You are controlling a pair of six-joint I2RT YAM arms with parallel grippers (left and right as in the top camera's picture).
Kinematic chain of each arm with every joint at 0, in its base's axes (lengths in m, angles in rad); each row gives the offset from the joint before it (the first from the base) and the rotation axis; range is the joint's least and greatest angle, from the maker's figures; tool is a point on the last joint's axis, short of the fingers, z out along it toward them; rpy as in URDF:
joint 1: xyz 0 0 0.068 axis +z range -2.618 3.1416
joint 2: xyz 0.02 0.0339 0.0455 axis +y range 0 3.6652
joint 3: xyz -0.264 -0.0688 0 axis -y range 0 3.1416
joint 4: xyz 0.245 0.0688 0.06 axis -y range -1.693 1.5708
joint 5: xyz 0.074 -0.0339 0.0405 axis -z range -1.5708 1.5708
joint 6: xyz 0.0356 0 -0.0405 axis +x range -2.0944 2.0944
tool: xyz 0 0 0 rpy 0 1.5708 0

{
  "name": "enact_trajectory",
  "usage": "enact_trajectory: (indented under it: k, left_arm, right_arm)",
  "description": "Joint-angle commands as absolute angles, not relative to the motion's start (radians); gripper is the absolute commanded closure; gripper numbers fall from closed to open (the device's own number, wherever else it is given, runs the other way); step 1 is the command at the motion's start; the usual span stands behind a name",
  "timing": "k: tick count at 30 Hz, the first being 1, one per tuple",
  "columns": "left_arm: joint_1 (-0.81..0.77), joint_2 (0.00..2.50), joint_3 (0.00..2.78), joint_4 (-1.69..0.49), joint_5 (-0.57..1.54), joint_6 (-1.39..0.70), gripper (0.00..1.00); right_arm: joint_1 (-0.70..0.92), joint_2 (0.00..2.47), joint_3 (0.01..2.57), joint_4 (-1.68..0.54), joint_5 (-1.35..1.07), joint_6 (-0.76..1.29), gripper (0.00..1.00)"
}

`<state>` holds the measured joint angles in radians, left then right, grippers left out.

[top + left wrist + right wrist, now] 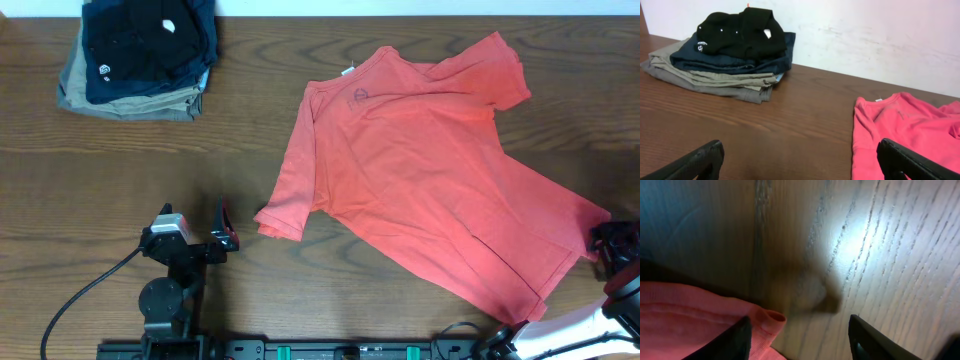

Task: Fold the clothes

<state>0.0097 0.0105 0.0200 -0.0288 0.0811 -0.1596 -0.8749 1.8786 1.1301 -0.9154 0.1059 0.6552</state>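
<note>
**Red shirt lies flat, right pincer at its hem**

The coral-red T-shirt (420, 170) lies spread open on the bench (120, 170), right of the middle. Its neck, with the small white neck label (349, 71), points toward the far edge, and its hem runs toward the near right corner. One sleeve (280, 220) reaches toward the left arm but stays apart from it.

The left pincer (802, 165) stands wide over bare wood, holding nothing.

The right pincer (800, 337) is low over the bench at the shirt's hem, with its jaws partly apart. A rolled corner of the hem (767, 317) lies between its fingers (737, 340), close against one of them. From the wrist view I cannot quite tell whether that finger touches the cloth. The other finger stands over bare wood, and the cloth is not pinched.

At the far left corner sits a folded pile, the navy-black garments (150, 40) on top of the khaki-grey garment (130, 100), well apart from the shirt.
</note>
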Motion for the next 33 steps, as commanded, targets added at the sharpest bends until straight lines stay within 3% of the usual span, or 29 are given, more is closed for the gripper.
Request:
enact_trajectory:
  k: [1,6,12,18,33]
  left_arm:
    - [0.005,0.005,0.004,-0.064,0.093,-0.154,0.02]
    - [0.005,0.005,0.004,-0.063,0.093,-0.154,0.02]
    - [0.005,0.005,0.004,-0.063,0.093,-0.154,0.02]
    - [0.005,0.005,0.004,-0.064,0.093,-0.154,0.02]
    - [0.005,0.005,0.004,-0.064,0.093,-0.154,0.02]
  right_arm:
    - [-0.883,1.927,1.122,-0.887,0.131,0.676,0.42]
    - [-0.883,1.933,1.122,-0.866,0.13,0.675,0.57]
    - [-0.883,1.933,1.111,-0.846,0.127,0.676,0.68]
    - [-0.883,1.933,1.103,-0.836,0.123,0.677,0.99]
    - [-0.883,1.83,1.135,-0.861,0.044,0.68,0.99]
